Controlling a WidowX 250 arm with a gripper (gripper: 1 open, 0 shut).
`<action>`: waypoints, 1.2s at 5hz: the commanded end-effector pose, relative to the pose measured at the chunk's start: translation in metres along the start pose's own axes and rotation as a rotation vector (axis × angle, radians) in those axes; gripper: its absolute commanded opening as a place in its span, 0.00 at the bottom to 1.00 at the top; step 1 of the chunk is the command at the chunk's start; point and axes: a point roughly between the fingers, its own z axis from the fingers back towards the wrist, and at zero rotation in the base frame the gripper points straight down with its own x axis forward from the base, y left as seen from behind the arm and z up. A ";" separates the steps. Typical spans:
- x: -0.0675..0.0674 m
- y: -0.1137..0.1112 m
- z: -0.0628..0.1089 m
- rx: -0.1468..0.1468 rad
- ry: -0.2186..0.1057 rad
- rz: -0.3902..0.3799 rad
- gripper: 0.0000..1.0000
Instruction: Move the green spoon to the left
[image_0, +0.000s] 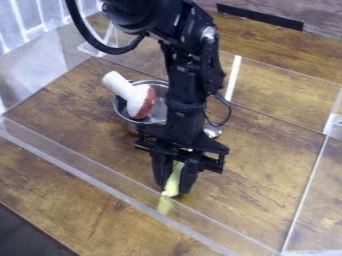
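Hand (178, 176) pointing down, clamped on green spoon (168, 187), low over bench (80, 160), ready for leftward shift; pot (139, 108) behind.

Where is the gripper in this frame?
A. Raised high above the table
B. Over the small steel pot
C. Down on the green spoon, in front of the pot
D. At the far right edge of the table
C: the gripper is low at the table with the green spoon showing between and below its fingers, nearer the camera than the pot.
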 end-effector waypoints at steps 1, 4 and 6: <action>0.001 -0.010 0.016 -0.016 -0.054 -0.001 0.00; 0.003 0.025 0.050 -0.026 -0.110 -0.146 0.00; 0.009 0.044 0.067 -0.017 -0.145 -0.210 0.00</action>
